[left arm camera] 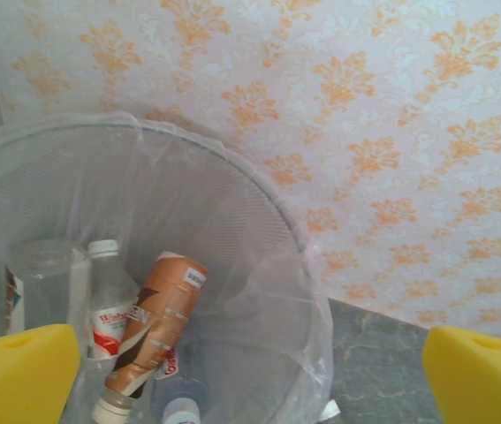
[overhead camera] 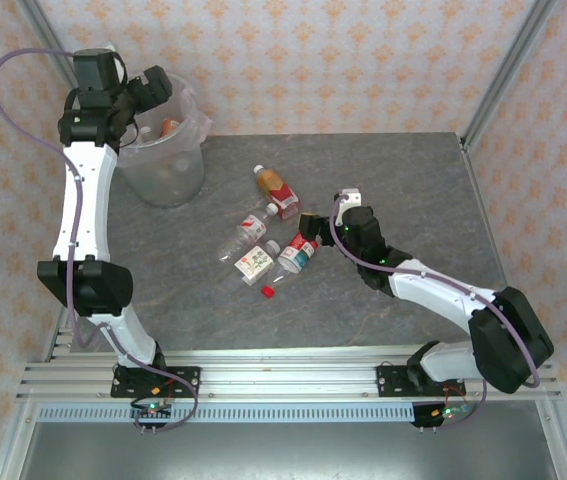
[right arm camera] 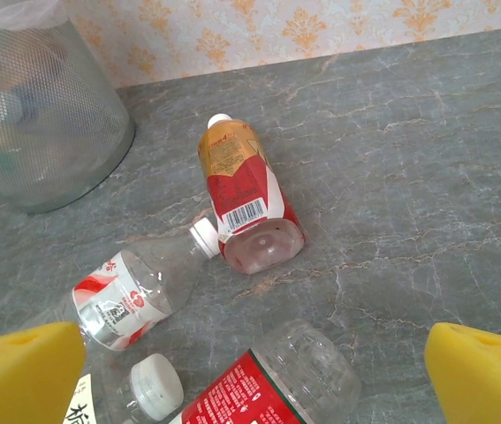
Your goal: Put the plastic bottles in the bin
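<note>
We see the left gripper (left arm camera: 250, 380) spread wide over the round translucent plastic bin (left arm camera: 263, 194), far-left corner; small clear plastic bottles (overhead camera: 253, 262) lie mid-table by the splayed right gripper (right arm camera: 250, 371), open grey tabletop (overhead camera: 423, 180) rightward

table (overhead camera: 413, 190): grey marbled | bin (overhead camera: 168, 175): upright, far-left corner | plastic bottles (overhead camera: 276, 190): several lying clustered mid-table, apart from bin

The top camera looks down on the whole table (overhead camera: 413, 200); both wrist cameras look closely, sharing the bin (left arm camera: 232, 203).
</note>
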Controlling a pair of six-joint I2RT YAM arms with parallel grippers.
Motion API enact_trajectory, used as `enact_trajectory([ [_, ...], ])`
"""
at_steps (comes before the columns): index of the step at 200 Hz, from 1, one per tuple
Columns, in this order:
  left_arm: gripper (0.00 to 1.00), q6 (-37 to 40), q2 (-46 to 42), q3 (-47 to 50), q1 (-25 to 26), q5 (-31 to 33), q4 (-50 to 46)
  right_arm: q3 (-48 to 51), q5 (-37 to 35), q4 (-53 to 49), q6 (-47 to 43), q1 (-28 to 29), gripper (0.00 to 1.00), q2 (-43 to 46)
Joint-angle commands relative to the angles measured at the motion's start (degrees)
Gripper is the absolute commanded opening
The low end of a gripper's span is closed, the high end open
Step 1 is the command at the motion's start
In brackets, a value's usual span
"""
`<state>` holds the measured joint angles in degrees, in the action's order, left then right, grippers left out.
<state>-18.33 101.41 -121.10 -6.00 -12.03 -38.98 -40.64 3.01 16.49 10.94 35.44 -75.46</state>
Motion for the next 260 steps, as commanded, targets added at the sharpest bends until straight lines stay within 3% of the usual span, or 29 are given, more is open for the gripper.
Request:
enact_trajectory([
  [1,1.00,-1.8,-2.7,3.0,0.1,-6.0,3.0,-2.2,-0.4,-1.0,0.4,-0.1,0.99,-0.9],
  [45,1.00,-3.4,-9.1,11.5,1.1,-9.0,7.2,-3.5,-2.3,-4.8,1.5,-0.1,0.99,-2.5],
  [81,1.00,-4.3,-13.6,18.6,3.0,-13.0,9.0,-6.7,1.4,-14.1,-0.5,-0.1,0.99,-6.3],
  [130,1.00,-4.1,-20.1,27.9,5.4,-13.3,9.6,-10.6,6.9,-21.1,0.2,-0.1,0.99,-11.5],
  [141,1.00,-5.0,-21.2,29.9,5.5,-12.8,9.4,-12.3,6.6,-23.0,2.8,0.1,0.99,-12.8],
  [178,1.00,-7.5,-25.5,38.0,5.5,-12.6,11.9,-18.3,-5.5,-34.4,17.9,4.0,0.99,-16.0],
  [208,1.00,-8.8,-27.7,42.8,5.6,-11.5,12.9,-19.8,-7.1,-34.1,25.2,5.0,0.98,-19.7],
  [260,1.00,-8.4,-28.3,45.9,5.5,-11.4,11.6,-29.2,-8.7,-42.9,32.8,5.1,0.95,-29.0],
])
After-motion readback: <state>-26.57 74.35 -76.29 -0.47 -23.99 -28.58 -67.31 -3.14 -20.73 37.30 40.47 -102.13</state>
